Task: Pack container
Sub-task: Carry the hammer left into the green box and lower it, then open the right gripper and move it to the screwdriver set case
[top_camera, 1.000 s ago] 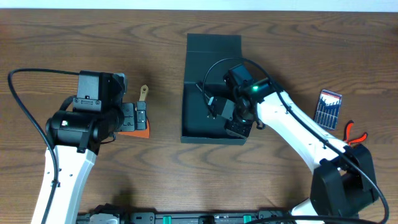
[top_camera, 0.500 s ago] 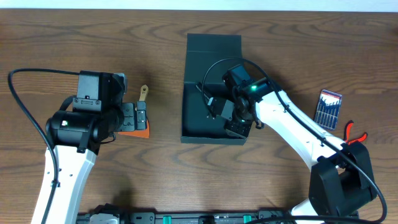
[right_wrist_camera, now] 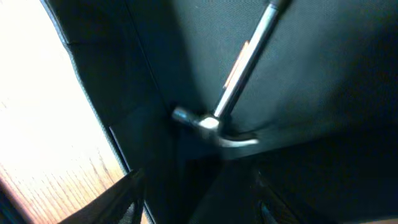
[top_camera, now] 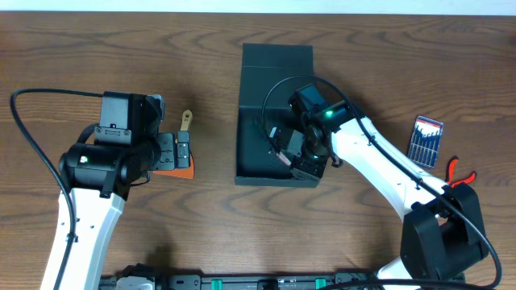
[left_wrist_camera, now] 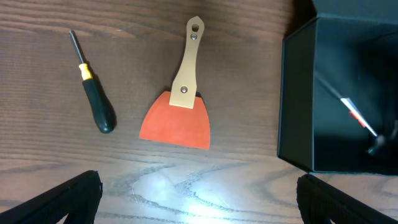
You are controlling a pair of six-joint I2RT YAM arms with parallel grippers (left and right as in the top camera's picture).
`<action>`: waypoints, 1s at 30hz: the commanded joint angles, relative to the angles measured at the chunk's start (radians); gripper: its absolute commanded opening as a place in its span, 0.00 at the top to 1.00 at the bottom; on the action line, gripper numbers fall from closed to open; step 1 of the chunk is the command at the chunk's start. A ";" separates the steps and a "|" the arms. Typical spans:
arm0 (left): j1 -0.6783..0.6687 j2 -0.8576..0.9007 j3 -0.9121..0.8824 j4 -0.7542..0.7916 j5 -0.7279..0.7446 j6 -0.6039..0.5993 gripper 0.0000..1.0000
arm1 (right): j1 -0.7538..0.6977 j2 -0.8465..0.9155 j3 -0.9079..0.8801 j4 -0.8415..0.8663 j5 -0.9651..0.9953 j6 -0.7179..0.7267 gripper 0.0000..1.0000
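Judging by what lies where, early in the job, with most of the packing left. Sitting mid-table (top_camera: 201, 225): the container (top_camera: 254, 133), lid (top_camera: 276, 55) flapped back on the far side, interior exposed. Reaching down into it from the right: the right gripper (right_wrist_camera: 199, 186), jaws standing apart with nothing visible between them in the dim wrist view. Lying on the container floor just ahead of those jaws, seemingly let go: a small hammer (right_wrist_camera: 231, 87), steel shaft slanted, head toward the near wall. So far the only item seen inside.

Hovering left of the container: the left gripper (left_wrist_camera: 198, 186), jaws spread wide, holding nothing. Directly beneath it, on the wood: an orange-bladed scraper (left_wrist_camera: 180, 106) with a tan handle. Beside that, further left: a black-handled screwdriver (left_wrist_camera: 93, 93). Well apart on the right side of the table: a pack of small screwdrivers (top_camera: 426, 139), and near it red-handled pliers (top_camera: 459, 171). Four pieces outside, then, if all are meant to go in, and the lid to shut after. Likely next in line on the left: the scraper.
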 commanded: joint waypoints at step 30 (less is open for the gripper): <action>-0.002 0.002 0.017 -0.002 0.006 0.005 0.01 | -0.339 -0.029 0.451 -0.176 0.344 1.021 0.01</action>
